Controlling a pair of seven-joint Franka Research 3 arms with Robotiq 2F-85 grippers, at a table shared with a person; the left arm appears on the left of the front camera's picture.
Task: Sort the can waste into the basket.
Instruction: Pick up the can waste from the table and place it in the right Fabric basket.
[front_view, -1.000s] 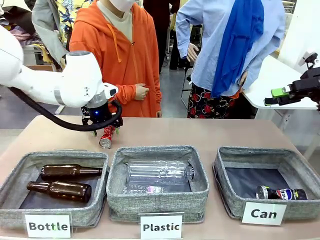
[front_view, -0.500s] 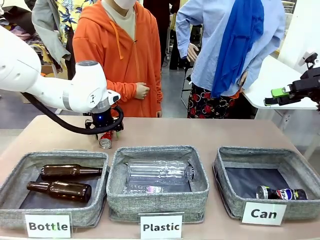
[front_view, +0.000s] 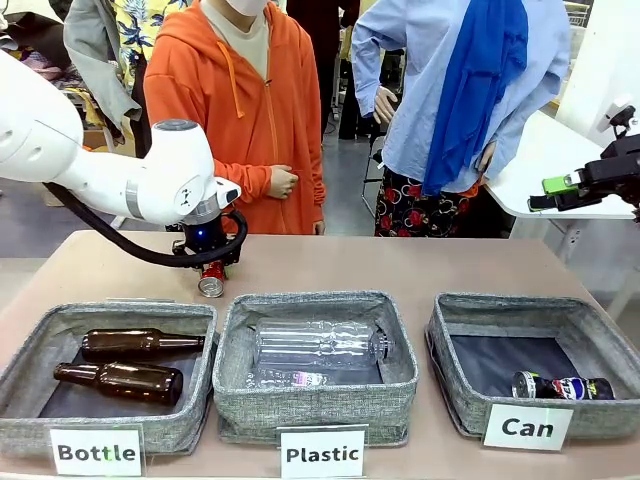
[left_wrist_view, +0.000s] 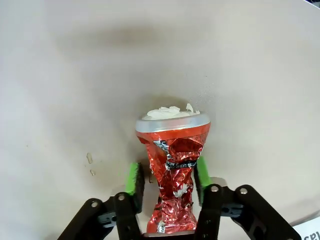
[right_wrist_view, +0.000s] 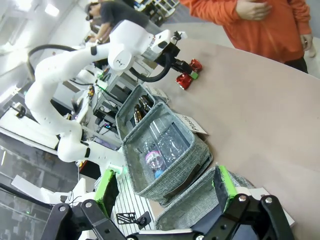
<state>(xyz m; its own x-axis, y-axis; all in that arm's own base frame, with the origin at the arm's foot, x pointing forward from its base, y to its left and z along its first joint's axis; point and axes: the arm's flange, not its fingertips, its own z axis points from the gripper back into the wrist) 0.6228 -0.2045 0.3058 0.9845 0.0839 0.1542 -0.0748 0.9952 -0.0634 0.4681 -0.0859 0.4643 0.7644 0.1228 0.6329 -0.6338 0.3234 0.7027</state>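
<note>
The red crushed can (front_view: 211, 282) lies on the table behind the bins, its silver end (left_wrist_view: 172, 121) pointing away from the left wrist camera. My left gripper (front_view: 210, 268) reaches down over it and is closing on its crumpled waist (left_wrist_view: 167, 175), with green pads (left_wrist_view: 134, 178) on both sides. The dark blue-black can (front_view: 560, 386) lies inside the "Can" basket (front_view: 530, 303) at the front right. My right gripper (front_view: 540, 200) hovers open high at the right edge, well above that basket, with nothing between its fingers (right_wrist_view: 165, 192). The red can (right_wrist_view: 185, 80) also shows far off in the right wrist view.
The "Bottle" bin (front_view: 110, 310) at the front left holds two brown glass bottles. The "Plastic" bin (front_view: 315, 300) in the middle holds a clear bottle (front_view: 320, 345). A person in an orange hoodie (front_view: 250, 110) stands at the far edge. Bare tabletop (front_view: 420, 265) lies behind the bins.
My left arm has come down and a little to the right over the red can, and its fingers have closed in on it. The right gripper has not moved.
</note>
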